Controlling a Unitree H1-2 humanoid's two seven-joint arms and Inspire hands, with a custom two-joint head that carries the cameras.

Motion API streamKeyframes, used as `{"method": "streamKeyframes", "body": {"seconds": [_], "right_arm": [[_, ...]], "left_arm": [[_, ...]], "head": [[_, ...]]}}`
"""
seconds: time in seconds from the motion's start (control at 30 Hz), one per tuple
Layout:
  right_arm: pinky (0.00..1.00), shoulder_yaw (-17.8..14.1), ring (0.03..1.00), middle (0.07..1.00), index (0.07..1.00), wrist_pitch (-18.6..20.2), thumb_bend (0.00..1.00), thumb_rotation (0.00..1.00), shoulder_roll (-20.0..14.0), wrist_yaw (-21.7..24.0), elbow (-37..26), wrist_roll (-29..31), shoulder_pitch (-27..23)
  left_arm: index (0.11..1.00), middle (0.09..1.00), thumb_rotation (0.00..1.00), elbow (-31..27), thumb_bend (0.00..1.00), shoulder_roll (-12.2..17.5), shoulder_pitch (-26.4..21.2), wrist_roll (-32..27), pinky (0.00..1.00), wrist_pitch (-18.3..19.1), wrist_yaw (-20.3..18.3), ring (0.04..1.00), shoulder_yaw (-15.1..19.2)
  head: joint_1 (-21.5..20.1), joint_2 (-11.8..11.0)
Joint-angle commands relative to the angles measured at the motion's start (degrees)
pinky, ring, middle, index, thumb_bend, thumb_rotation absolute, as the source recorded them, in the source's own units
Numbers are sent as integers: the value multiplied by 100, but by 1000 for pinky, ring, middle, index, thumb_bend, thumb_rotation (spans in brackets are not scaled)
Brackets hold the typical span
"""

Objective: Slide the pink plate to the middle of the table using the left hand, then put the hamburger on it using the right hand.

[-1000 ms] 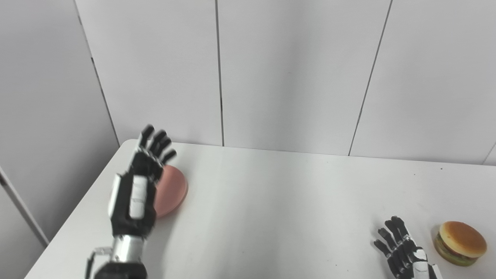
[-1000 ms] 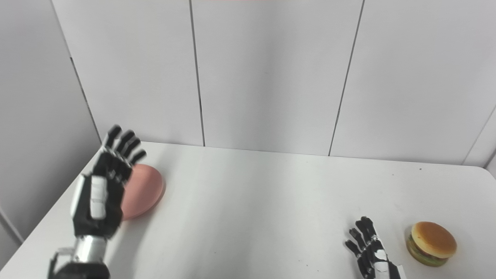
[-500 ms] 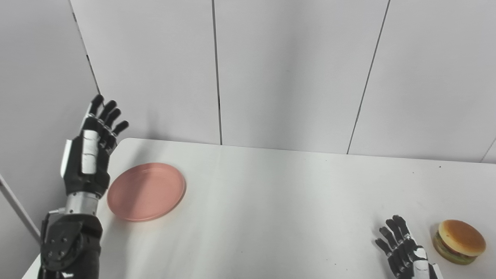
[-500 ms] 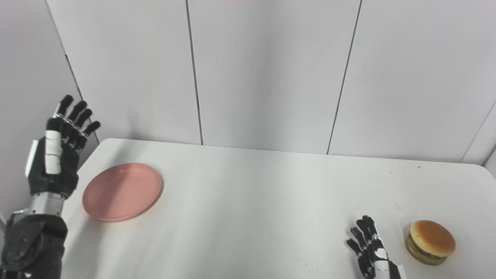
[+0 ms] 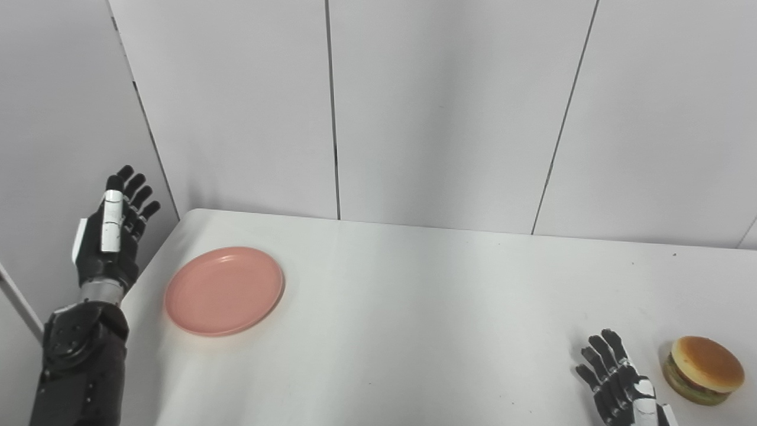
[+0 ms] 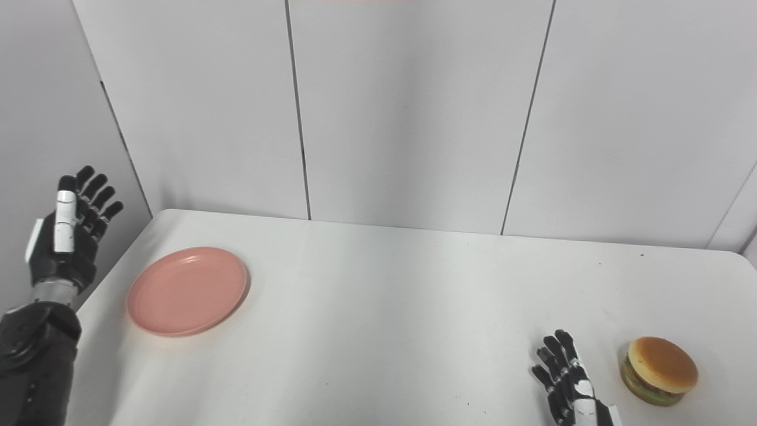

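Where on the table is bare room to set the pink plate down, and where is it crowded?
The widest bare patch of the table lies between the pink plate at the left and the right hand. The back strip along the wall is bare too. It is crowded only at the near right, where the hamburger sits beside that hand.

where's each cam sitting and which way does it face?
Left eye view: head camera, looking down across the table toward the wall; left hand open off the table's left edge, right hand open beside the hamburger.
Right eye view: alongside, same direction, same hands.
Shared: pink plate, hamburger, both hands.
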Motion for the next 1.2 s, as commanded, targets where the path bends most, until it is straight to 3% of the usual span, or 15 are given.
{"method": "streamKeyframes", "body": {"seconds": [0.0, 0.23, 0.33, 0.53, 0.73, 1.17], "right_arm": [[922, 67, 938, 938, 958, 104, 794, 1000, 166, -12, 89, 97, 191], [921, 76, 930, 920, 956, 117, 775, 1000, 160, 5, 0, 95, 241], [919, 73, 928, 917, 955, 133, 780, 1000, 156, -2, -14, 84, 248], [902, 58, 916, 906, 941, 202, 779, 1000, 150, -8, -78, 101, 259], [907, 82, 920, 914, 954, 118, 789, 1000, 121, 58, -106, 95, 277], [913, 119, 924, 913, 955, 145, 796, 1000, 163, 37, -111, 132, 245]], "left_arm": [[888, 894, 788, 157, 887, 216, -309, 180, 850, -334, 3, 916, -30], [874, 883, 797, 981, 865, 225, -338, 465, 781, -643, 137, 887, -78], [894, 892, 802, 1275, 835, 251, -340, 524, 807, -795, 138, 883, -96], [899, 892, 802, 1563, 833, 213, -301, 431, 785, -848, 15, 866, -103], [911, 903, 767, 1437, 824, -28, -199, 217, 803, -727, -91, 883, -77], [893, 912, 738, 848, 866, -433, -211, 30, 729, -277, -302, 899, -314]], "head": [[-25, 13], [-50, 85], [-50, 85], [-80, 143], [-106, 214], [-192, 279]]}}
